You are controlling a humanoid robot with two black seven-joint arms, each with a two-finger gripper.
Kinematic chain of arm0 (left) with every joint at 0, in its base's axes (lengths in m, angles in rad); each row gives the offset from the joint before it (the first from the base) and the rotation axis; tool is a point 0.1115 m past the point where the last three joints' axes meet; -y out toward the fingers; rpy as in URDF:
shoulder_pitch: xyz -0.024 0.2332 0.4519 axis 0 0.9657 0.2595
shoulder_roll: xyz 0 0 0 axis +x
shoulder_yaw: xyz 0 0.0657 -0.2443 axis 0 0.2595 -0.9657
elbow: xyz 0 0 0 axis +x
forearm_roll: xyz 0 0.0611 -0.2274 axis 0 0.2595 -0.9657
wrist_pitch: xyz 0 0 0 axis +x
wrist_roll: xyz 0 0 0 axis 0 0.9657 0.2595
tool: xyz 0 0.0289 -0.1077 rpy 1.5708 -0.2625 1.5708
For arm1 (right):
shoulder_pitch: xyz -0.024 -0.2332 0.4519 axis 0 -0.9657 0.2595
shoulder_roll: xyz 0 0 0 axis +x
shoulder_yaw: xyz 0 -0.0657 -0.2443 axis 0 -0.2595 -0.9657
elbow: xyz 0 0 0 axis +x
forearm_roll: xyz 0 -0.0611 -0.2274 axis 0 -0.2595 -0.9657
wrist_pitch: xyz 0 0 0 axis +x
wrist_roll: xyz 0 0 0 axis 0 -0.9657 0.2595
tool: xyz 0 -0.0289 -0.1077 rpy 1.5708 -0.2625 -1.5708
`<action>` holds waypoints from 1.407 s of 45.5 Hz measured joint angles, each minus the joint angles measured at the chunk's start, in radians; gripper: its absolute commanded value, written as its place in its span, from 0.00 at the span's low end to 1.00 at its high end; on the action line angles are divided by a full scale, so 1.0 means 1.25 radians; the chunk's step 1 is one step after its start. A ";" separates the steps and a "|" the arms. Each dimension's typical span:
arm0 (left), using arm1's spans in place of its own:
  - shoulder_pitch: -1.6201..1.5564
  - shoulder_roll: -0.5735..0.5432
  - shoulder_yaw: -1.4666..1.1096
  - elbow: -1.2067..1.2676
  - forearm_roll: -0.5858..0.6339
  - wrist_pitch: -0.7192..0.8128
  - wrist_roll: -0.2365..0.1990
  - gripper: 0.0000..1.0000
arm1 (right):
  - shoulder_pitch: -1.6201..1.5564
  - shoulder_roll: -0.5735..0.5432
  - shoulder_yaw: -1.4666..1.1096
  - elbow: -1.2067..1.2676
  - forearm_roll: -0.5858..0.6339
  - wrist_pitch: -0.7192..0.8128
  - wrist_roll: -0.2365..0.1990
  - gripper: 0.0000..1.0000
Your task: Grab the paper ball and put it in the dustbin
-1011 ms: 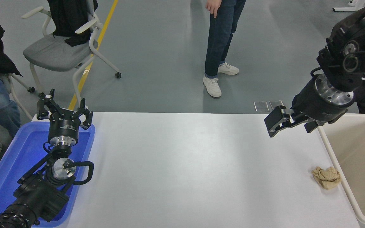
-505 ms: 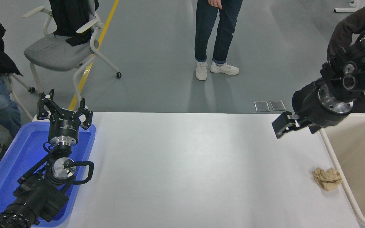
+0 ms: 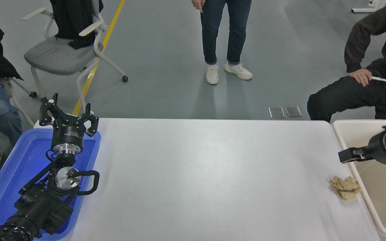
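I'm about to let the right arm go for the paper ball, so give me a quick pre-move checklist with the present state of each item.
1. Paper ball free on the white table, beside the dustbin's near wall, nothing on it: ok.
2. Right gripper placed for the grasp: not ok; it hangs over the dustbin's rim, beyond the ball, not above it.
3. Right gripper open: cannot tell; it shows edge-on.
4. Dustbin open, and its visible part is bare: ok.
5. Person's hand away from table and bin: ok.
6. Left gripper parked over the blue tray, out of the way: ok.
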State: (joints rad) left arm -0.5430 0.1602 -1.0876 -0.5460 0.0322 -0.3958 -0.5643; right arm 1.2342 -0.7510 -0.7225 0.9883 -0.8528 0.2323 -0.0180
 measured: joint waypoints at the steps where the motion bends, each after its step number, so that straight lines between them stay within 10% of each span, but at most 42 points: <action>1: 0.000 0.000 0.000 0.000 0.000 0.000 0.000 0.99 | -0.019 0.002 0.016 -0.011 -0.002 -0.006 0.000 1.00; 30: -0.001 0.001 0.000 0.000 0.000 0.000 0.000 0.99 | -0.296 0.081 0.272 -0.236 -0.012 -0.087 -0.002 0.93; 39: -0.001 0.001 0.000 0.000 0.000 0.000 0.000 0.99 | -0.321 0.096 0.292 -0.254 -0.010 -0.092 -0.001 0.70; 51: -0.001 0.001 0.000 0.000 0.000 0.000 0.000 0.99 | -0.334 0.108 0.305 -0.259 -0.009 -0.095 0.001 0.06; 64: -0.001 0.001 0.000 0.000 0.000 0.000 0.000 0.99 | -0.337 0.110 0.308 -0.252 -0.009 -0.094 0.003 0.00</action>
State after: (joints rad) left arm -0.5446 0.1608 -1.0876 -0.5461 0.0322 -0.3958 -0.5646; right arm 0.8135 -0.6133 -0.3372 0.6728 -0.8643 0.1146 -0.0147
